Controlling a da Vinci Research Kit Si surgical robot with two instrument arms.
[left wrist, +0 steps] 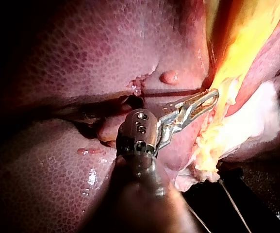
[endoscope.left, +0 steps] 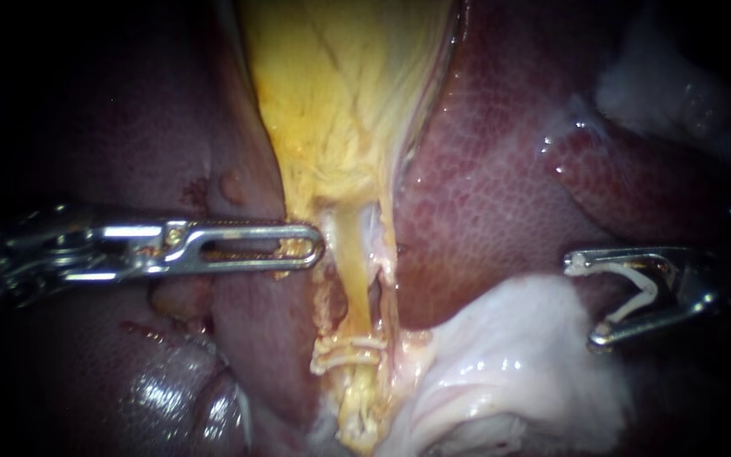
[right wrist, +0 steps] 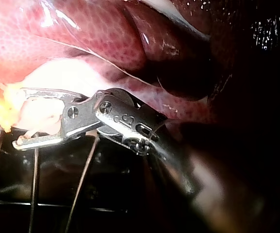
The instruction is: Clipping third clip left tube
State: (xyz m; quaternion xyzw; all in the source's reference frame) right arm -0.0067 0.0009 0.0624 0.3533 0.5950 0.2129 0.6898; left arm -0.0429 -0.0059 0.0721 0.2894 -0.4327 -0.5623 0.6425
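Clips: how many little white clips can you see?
3. One small white clip crosses the yellow tube; a second clip crosses it just below; the third clip is gripped in the right instrument's jaws. Others may be hidden under tissue.

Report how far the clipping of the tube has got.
Done: two white clips already sit across the tube. In hand: the right instrument holds an open clip in its jaws, clear of the tube; the left instrument grips the yellow tissue. Left: bring that clip onto the tube and close it.
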